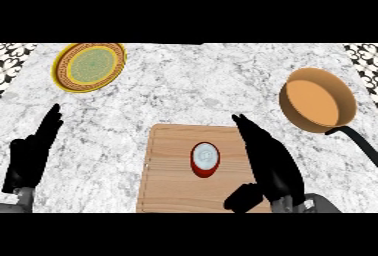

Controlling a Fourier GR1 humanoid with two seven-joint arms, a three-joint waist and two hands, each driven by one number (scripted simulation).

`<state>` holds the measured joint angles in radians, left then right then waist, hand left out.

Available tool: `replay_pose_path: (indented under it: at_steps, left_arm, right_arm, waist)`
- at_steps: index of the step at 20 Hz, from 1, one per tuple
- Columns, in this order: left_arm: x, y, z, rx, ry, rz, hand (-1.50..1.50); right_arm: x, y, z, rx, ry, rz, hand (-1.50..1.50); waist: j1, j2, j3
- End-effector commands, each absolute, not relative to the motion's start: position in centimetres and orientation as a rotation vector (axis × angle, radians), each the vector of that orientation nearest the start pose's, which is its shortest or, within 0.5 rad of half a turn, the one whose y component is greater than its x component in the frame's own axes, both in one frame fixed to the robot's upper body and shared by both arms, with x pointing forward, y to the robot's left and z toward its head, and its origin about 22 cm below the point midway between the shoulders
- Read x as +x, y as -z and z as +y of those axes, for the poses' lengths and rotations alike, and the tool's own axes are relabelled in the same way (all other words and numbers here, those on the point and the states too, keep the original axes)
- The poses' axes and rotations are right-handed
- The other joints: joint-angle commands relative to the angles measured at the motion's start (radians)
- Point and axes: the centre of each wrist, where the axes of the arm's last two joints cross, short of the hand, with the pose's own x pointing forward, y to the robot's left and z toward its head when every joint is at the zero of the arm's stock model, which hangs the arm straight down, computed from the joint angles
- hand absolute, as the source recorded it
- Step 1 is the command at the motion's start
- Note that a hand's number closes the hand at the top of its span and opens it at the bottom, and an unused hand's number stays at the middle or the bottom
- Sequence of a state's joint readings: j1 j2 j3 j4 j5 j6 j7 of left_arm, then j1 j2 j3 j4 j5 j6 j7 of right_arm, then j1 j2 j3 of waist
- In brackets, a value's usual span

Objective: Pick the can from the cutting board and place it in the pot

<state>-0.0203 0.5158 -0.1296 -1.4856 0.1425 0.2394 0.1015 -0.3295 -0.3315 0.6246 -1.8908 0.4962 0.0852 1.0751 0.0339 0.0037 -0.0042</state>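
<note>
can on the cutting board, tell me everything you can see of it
The can is short and round, with a red wall and a pale, metal-looking lid. It stands upright near the middle of the wooden cutting board and rests on nothing else. The open right hand is just to its right, apart from it.

We record one round plate [89, 66], yellow-rimmed with a green centre, lying at the far left on the white marbled counter [192, 85].
</note>
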Motion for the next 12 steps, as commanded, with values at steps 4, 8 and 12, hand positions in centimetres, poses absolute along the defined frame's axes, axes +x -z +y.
replay_pose_path:
  at_steps: [4,8,12]
  left_arm:
    - [24.2,-2.7,31.7,0.414,0.166,-1.398,0.0]
    - [24.1,-2.3,32.4,0.432,0.164,-1.392,0.0]
    - [25.1,-1.5,32.4,0.442,0.132,-1.374,0.0]
  right_arm:
    - [25.8,-12.2,-7.2,-0.56,-1.066,-0.823,-1.5]
    - [28.1,-12.4,-5.7,-0.534,-1.082,-0.796,-1.5]
    - [27.9,-12.5,-5.4,-0.552,-1.139,-0.741,-1.5]
  waist:
    - [-0.002,-0.003,0.003]
    - [-0.013,-0.002,0.003]
    - [-0.037,-0.003,0.002]
